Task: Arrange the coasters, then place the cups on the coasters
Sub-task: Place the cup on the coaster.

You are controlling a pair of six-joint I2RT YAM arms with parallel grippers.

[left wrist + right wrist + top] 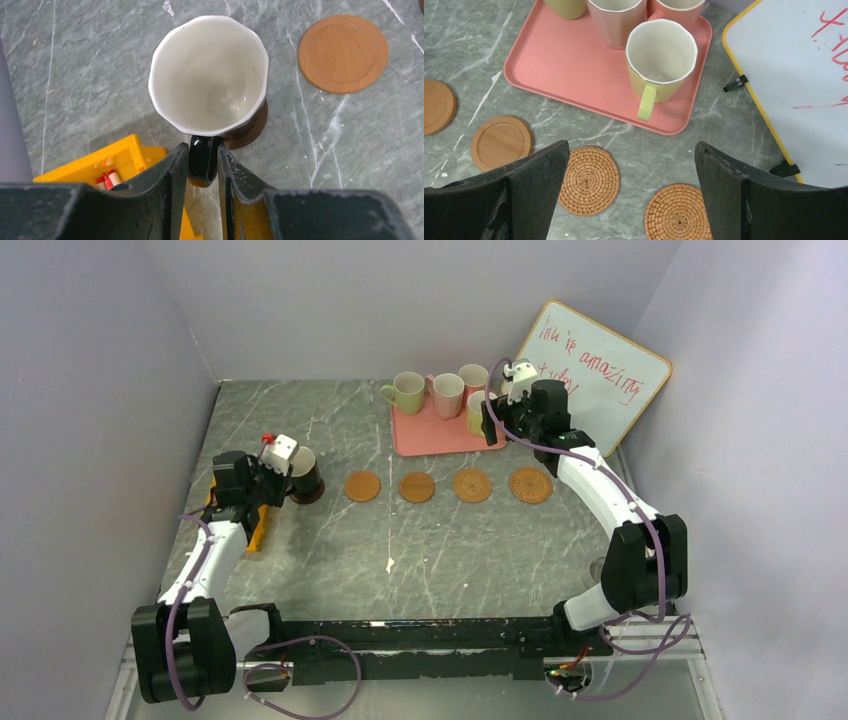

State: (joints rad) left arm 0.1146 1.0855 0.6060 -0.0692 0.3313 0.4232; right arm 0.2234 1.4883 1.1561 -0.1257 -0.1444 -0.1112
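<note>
A dark brown cup (210, 75) with a pale inside stands over a dark brown coaster (252, 132). My left gripper (203, 155) is shut on its handle. Four orange-tan coasters lie in a row: two smooth ones (363, 486) (417, 486) and two woven ones (472, 485) (530, 485). On the pink tray (425, 435) are a green cup (407, 392), two pink cups (447, 395) (473, 380) and another green cup (661, 52). My right gripper (631, 160) hangs open above the tray's near edge, and that green cup's handle points toward it.
A whiteboard (600, 375) with red writing leans at the back right, close to the right arm. A yellow box (120, 165) holding markers sits just left of the left gripper. Grey walls enclose the table on three sides.
</note>
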